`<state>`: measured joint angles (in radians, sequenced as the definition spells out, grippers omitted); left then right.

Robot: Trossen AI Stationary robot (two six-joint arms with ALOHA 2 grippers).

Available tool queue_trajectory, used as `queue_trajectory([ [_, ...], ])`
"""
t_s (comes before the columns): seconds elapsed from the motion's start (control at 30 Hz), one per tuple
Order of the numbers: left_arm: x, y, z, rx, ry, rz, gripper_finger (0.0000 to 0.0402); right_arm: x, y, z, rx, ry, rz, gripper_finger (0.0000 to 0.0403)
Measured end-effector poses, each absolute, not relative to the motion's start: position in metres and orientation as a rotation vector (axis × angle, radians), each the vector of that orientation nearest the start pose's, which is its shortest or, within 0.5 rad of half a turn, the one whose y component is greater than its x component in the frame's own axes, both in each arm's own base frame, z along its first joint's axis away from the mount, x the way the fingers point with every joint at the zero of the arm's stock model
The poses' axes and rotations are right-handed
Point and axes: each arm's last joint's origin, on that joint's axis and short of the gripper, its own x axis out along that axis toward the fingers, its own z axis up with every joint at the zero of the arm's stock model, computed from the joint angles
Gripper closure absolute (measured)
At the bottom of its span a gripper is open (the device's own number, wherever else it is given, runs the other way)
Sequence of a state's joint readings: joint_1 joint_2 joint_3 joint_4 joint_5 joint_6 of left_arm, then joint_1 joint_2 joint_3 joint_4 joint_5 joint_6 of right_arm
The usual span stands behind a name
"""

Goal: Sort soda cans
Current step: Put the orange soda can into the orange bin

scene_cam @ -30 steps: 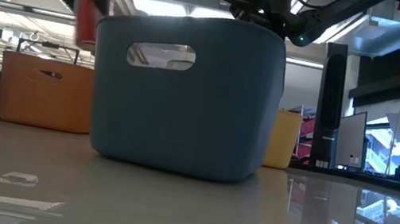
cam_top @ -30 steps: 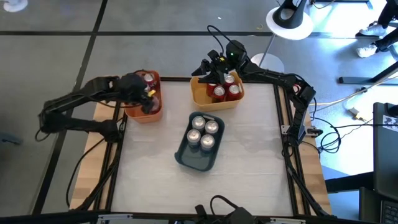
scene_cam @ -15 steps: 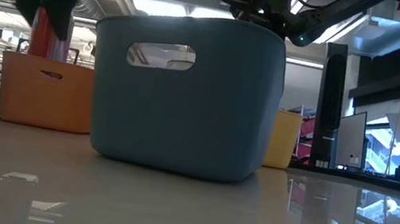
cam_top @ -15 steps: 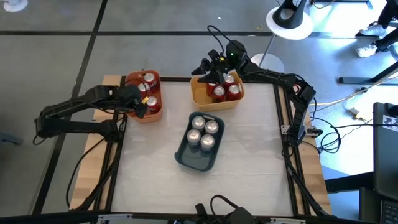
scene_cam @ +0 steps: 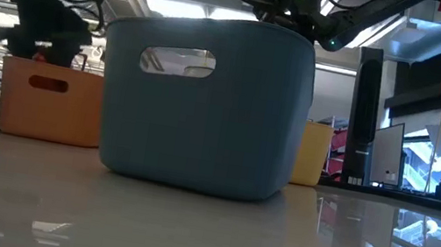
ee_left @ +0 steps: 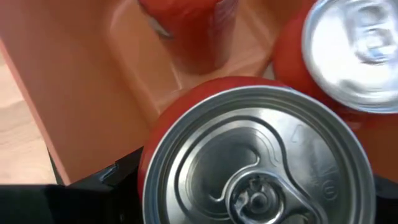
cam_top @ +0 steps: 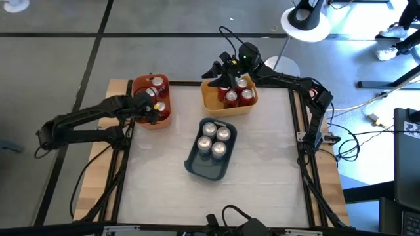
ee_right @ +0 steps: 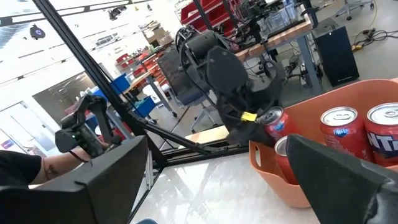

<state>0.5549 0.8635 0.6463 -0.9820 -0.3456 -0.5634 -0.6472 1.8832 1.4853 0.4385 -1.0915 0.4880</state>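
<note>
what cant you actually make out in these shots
- Low view: the cans in the blue-grey bin are hidden by its own wall; the yellow bin mostly sits behind it.
- Left wrist view: a red can fills the picture, so the left hand's fingers barely show.
- High view: the right hand over the yellow bin is too small to read.
- Right wrist view: the orange bin is cut off by the edge.

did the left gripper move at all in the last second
Yes. In the high view the left gripper backed off the orange bin toward its outer edge, then returned over it; in the low view it sank with its red can.
</note>
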Motion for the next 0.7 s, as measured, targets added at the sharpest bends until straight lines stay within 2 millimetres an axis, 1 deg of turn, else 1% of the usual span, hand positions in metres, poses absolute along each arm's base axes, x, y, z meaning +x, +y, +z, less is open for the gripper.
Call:
queue_trajectory([
  [0.2, 0.11, 0.085, 0.218, -0.606, 0.93, 1.145, 0.0098, 0.36, -0.24, 0.318, 0.448, 0.082, 0.441, 0.0022],
  [0.33, 0.109, 0.085, 0.21, -0.64, 0.944, 1.172, 0.0098, 0.36, -0.24, 0.318, 0.448, 0.082, 0.441, 0.0022],
  [0.5, 0.11, 0.086, 0.202, -0.679, 0.921, 1.192, 0.0098, 0.36, -0.24, 0.318, 0.449, 0.083, 0.441, 0.0022],
  [0.7, 0.111, 0.087, 0.202, -0.679, 0.909, 1.191, 0.0091, 0.36, -0.24, 0.318, 0.449, 0.083, 0.441, 0.0022],
])
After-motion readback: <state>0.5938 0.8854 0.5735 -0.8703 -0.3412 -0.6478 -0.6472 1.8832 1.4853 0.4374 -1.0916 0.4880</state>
